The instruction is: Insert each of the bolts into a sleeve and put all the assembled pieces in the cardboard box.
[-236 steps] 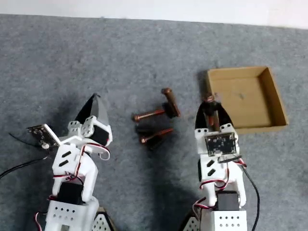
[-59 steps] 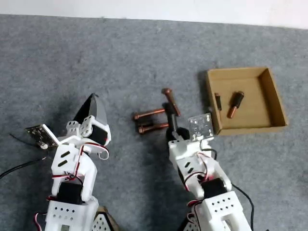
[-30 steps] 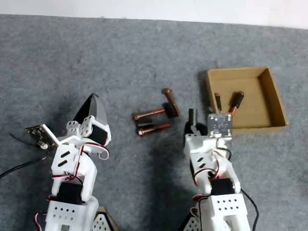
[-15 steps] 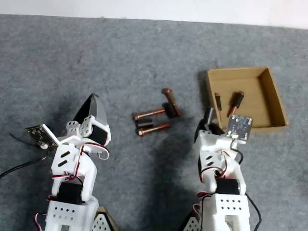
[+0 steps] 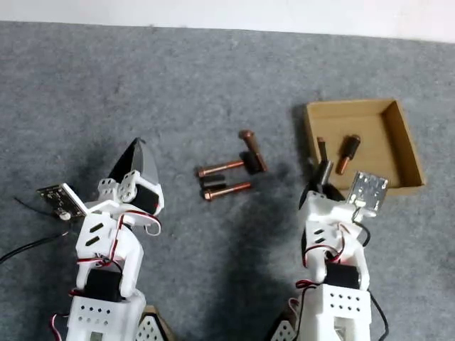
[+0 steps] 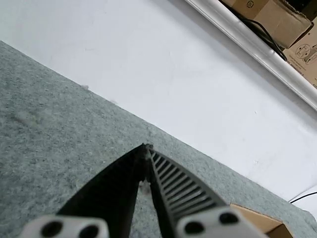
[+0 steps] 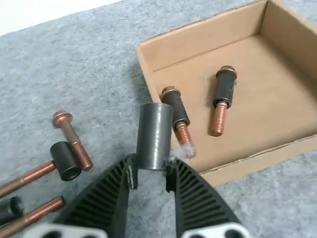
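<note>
My right end effector (image 7: 148,168) was closed on a bare dark sleeve (image 7: 154,134), gripping its lower end so that it stood upright between the fingers with no bolt in it. Two seconds earlier this arm was down over the loose parts at mid-surface. It had since swung right, and the sleeve now hung just beside the near left corner of the cardboard box (image 5: 352,104), outside its wall. The box, empty some eight seconds earlier, held two assembled pieces (image 7: 221,96) lying apart on its floor. Three copper bolts (image 5: 227,190) remained on the grey surface (image 5: 106,85), well apart from the box. A second sleeve (image 7: 64,161) lay touching two of them, and I could not tell whether either was seated in it. What appeared to be a further sleeve (image 5: 213,182) lay alongside the third. My left end effector (image 6: 147,148) was fully closed on nothing, well left of the parts, in the same place as before. In my judgement the pick-up was complete but the insertion was not. The held sleeve had been carried away from the bolts, and one must be seated in it before release. The risk was an unassembled sleeve dropping into the box.
</note>
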Tool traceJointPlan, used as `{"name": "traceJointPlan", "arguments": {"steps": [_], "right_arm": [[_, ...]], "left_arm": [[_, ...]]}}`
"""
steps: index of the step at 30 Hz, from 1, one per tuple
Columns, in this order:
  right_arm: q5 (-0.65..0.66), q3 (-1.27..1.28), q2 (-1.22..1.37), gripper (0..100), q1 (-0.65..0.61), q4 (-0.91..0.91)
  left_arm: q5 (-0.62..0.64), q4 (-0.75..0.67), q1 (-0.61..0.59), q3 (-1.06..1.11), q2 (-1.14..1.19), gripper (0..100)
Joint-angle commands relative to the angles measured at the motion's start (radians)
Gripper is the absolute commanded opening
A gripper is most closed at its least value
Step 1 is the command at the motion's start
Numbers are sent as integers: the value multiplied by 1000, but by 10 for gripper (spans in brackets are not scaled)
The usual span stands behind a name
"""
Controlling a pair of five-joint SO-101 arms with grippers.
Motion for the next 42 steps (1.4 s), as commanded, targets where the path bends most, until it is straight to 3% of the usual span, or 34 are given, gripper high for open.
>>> {"name": "traceJointPlan", "arguments": {"steps": [1, 7, 13, 18, 21, 24, 42], "right_arm": [[-9, -47, -27, 5, 22, -39], [-9, -41, -27, 5, -12, -39], [17, -35, -21, 5, -232, -36], [184, 58, -18, 5, -381, -31], [272, 74, -18, 5, -527, 79], [275, 39, -19, 5, -605, 211], [281, -25, -16, 5, -611, 223]], "left_arm": [[-5, 2, -1, 22, -18, 7], [-5, 2, -1, 22, -18, 7], [-5, 2, -1, 22, -18, 7], [-5, 2, -1, 22, -16, 7], [-5, 2, -1, 22, -16, 7], [-5, 2, -1, 22, -16, 7], [-5, 2, 1, 22, -13, 7]]}}
